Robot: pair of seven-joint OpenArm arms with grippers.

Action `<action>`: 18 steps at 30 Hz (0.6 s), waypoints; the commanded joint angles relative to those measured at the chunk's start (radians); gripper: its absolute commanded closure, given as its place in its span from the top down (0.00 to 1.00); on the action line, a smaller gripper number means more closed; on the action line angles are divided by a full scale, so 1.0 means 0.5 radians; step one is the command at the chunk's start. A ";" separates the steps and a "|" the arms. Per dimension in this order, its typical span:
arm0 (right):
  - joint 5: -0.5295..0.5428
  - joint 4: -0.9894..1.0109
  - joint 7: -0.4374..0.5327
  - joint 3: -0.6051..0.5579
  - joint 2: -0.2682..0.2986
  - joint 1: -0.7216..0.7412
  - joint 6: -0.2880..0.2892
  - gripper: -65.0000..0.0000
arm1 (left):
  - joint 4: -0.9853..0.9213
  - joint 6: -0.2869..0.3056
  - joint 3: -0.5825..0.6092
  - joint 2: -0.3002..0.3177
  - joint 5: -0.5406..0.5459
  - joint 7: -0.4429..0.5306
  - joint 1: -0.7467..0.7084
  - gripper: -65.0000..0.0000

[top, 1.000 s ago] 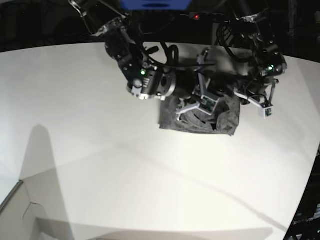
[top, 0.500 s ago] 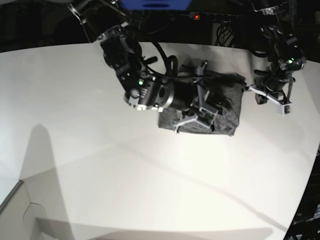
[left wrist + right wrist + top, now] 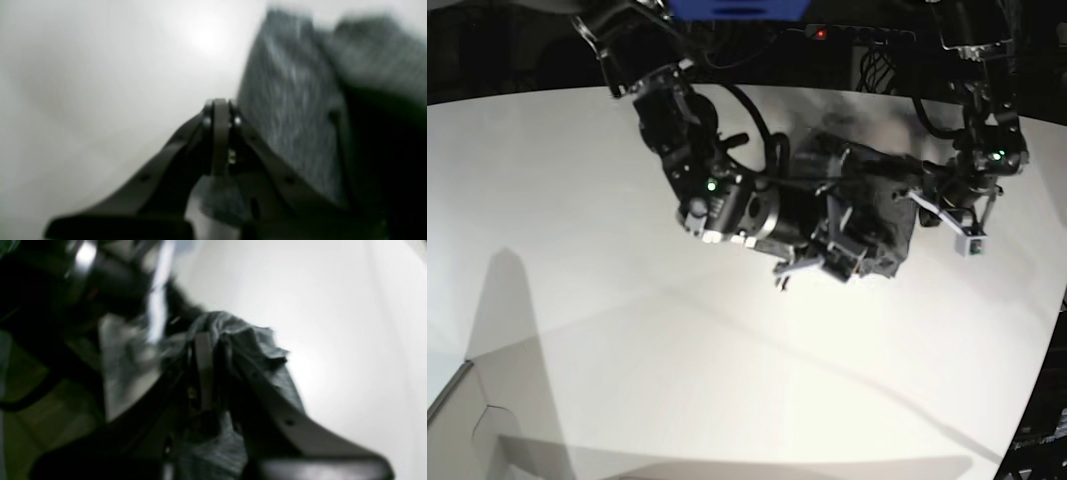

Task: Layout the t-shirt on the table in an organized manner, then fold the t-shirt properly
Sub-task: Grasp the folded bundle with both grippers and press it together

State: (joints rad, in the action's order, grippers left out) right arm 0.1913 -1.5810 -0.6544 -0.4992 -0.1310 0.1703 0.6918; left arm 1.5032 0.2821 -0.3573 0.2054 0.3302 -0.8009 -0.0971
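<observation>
— Where's the shirt relative to your grippers?

— From the base view, the t-shirt (image 3: 877, 215) is bunched in a dark heap a little right of centre on the table (image 3: 577, 250), between my two arms. My right gripper (image 3: 210, 340) has its jaws pinched together on a fold of the grey cloth; in its wrist view the fabric wraps around the tips and hangs down under them.

— And the left?

— The left gripper (image 3: 220, 110) has its jaws pressed fully together. Its wrist view is blurred; the shirt shows just beside the tips, to their right, and a grey patch lies below them. I cannot tell whether any cloth is caught between the jaws.

— Is the shirt flat?

— No, crumpled, and partly hidden by my right arm (image 3: 727, 195).
</observation>
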 commanded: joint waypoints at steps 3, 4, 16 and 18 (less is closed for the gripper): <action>0.049 -0.013 0.061 0.085 -0.031 0.063 0.013 0.00 | 0.012 0.005 -0.002 0.039 0.022 0.038 0.009 0.00; 0.049 -0.013 0.061 0.107 -0.031 0.066 0.013 0.00 | 0.018 0.008 -0.005 0.039 0.022 0.038 0.002 0.00; 0.045 -0.013 0.061 0.153 -0.022 0.069 0.013 0.00 | -0.139 0.343 -0.008 0.186 0.019 0.038 0.088 0.00; 0.045 -0.013 0.061 0.177 -0.022 0.069 0.013 0.00 | -0.182 0.349 -0.011 0.195 0.022 0.054 0.094 0.00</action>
State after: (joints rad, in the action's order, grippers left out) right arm 0.1921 -1.5715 -0.6540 -0.4122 -0.1307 0.1844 0.6918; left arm 1.3991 0.4507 -0.3592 0.2905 0.3286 -0.7879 -0.0628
